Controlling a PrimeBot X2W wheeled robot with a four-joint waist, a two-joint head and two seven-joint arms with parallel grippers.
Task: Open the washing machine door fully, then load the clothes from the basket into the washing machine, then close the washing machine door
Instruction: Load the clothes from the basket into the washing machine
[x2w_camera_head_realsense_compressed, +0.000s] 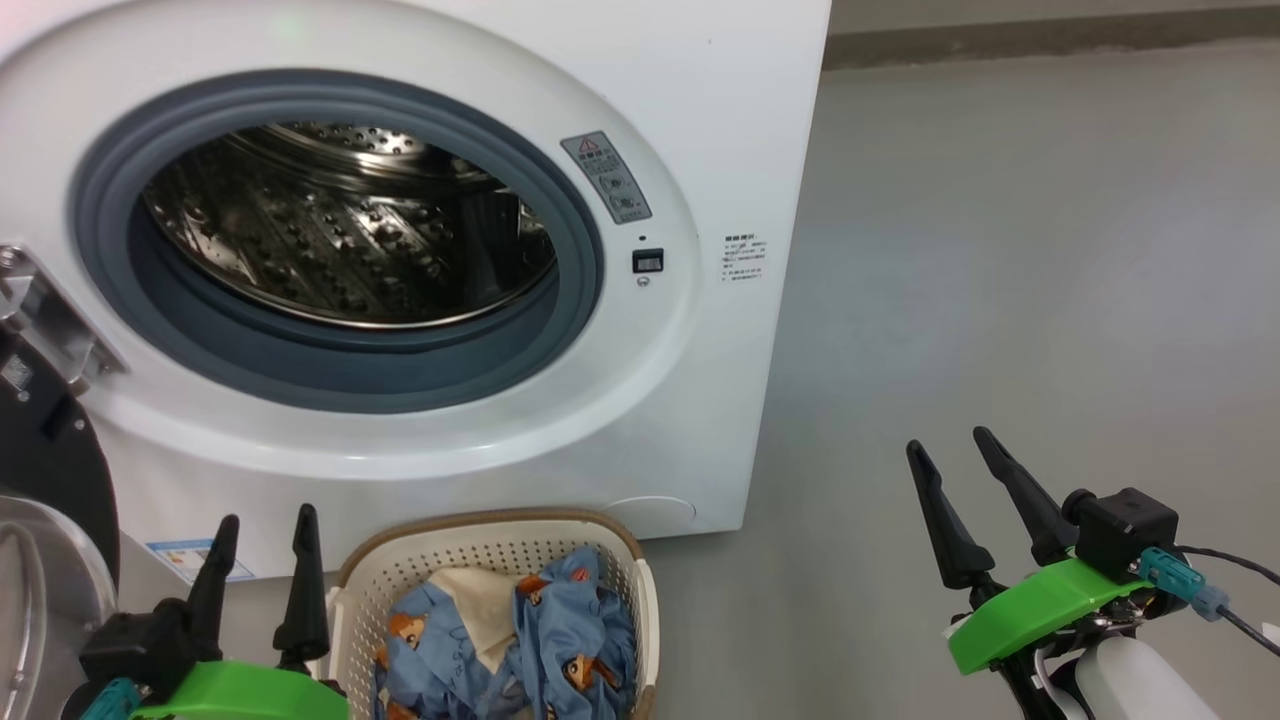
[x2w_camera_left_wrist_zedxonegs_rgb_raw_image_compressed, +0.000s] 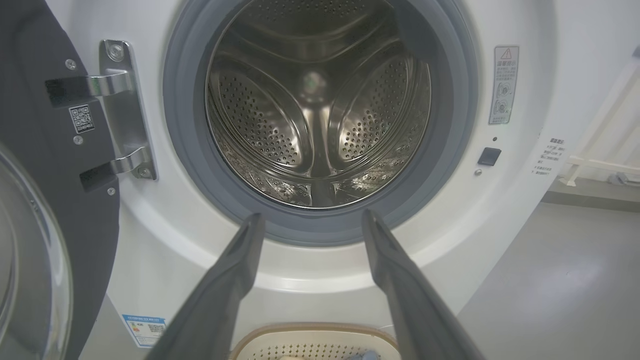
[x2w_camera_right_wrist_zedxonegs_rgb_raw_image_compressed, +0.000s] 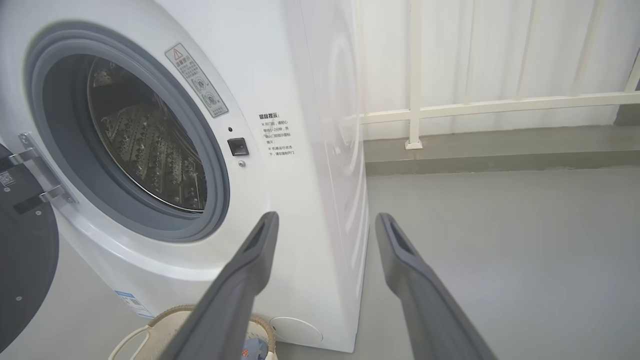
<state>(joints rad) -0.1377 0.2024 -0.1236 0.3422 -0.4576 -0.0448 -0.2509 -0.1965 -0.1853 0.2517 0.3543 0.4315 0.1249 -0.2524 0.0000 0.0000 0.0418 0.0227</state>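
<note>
You have the washing machine door (x2w_camera_head_realsense_compressed: 45, 450) swung wide at 9 o'clock of the head view, hinged to the washing machine (x2w_camera_head_realsense_compressed: 700, 120), whose drum (x2w_camera_head_realsense_compressed: 350, 230) stands open at 11 o'clock. Your left tool (x2w_camera_head_realsense_compressed: 267, 520), at 7 o'clock, is released and grasps nothing, just beside the basket (x2w_camera_head_realsense_compressed: 480, 522) at 6 o'clock, where the clothes (x2w_camera_head_realsense_compressed: 560, 630) lie. Your right tool (x2w_camera_head_realsense_compressed: 950, 445), at 4 o'clock, is released too, over the grey floor (x2w_camera_head_realsense_compressed: 1000, 250).

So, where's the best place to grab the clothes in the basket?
I'd pinch the clothes at the raised blue fold, from straight above: they lie heaped loose in the basket, whose walls block the sides. The left gripper is nearest.
</note>
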